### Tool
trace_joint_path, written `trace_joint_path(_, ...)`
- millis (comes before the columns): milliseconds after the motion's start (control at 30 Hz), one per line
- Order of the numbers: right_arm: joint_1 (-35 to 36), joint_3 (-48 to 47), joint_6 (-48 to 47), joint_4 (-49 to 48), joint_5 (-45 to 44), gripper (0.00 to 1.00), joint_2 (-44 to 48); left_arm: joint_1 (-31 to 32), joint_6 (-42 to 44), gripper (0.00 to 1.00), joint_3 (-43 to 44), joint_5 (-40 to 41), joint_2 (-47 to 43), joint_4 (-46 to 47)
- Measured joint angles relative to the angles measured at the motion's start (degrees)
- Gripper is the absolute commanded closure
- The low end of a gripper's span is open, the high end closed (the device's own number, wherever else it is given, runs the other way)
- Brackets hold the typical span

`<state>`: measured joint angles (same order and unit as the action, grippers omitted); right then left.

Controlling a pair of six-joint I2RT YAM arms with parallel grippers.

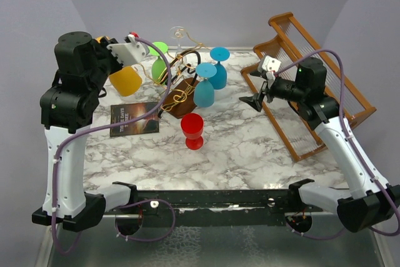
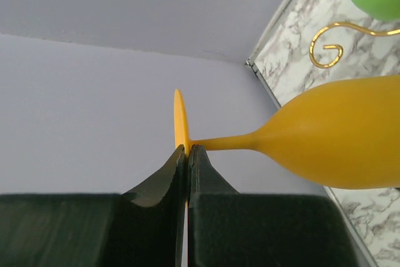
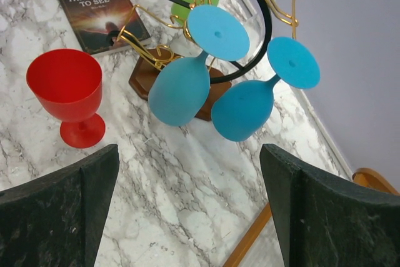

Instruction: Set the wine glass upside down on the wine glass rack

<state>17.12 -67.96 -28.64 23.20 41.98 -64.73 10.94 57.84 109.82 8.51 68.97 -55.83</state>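
Note:
My left gripper (image 2: 187,149) is shut on the thin round foot of a yellow wine glass (image 2: 337,142), (image 1: 125,80), held in the air at the table's far left with its bowl hanging down. The wine glass rack (image 1: 181,101), gold wire scrolls and a black bar on a brown base (image 3: 145,76), stands just right of it. Two blue glasses (image 1: 204,92), (image 1: 218,73) and a green glass (image 1: 159,67) hang on it upside down. My right gripper (image 1: 255,101) is open and empty, right of the rack, above the marble.
A red glass (image 1: 192,130) stands upright in front of the rack. A dark book (image 1: 134,119) lies to its left. A large orange-brown slatted rack (image 1: 312,85) fills the right side. A clear glass (image 1: 179,32) sits at the rack's top.

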Motion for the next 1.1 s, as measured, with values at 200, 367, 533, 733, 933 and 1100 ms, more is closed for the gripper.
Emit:
trace_joint_path(200,0.00,1.25,0.13,-2.25,0.83,0.06,0.96,0.00,6.56,1.00,-5.64,-3.21,0.07,-3.17)
trace_joint_path(367,0.00,1.70,0.46,-2.34,1.22,0.05,1.03,-0.02,12.33,1.00,-7.93,-6.16,0.94,-3.85)
trace_joint_path(533,0.00,1.86,0.52,-2.51,1.40,0.05,1.44,0.00,17.25,1.00,-9.88,-9.42,2.51,-3.96)
trace_joint_path(733,0.00,2.73,0.52,-3.37,1.44,0.05,2.08,-0.02,22.21,1.00,-11.80,-12.35,4.09,-4.24)
trace_joint_path(933,0.00,3.02,0.55,-3.54,1.81,0.05,2.14,0.00,26.45,1.00,-12.66,-15.04,5.22,-4.13)
trace_joint_path(1100,0.00,3.30,0.76,-3.61,2.47,0.05,2.16,0.00,29.09,1.00,-13.68,-16.81,6.12,-3.41)
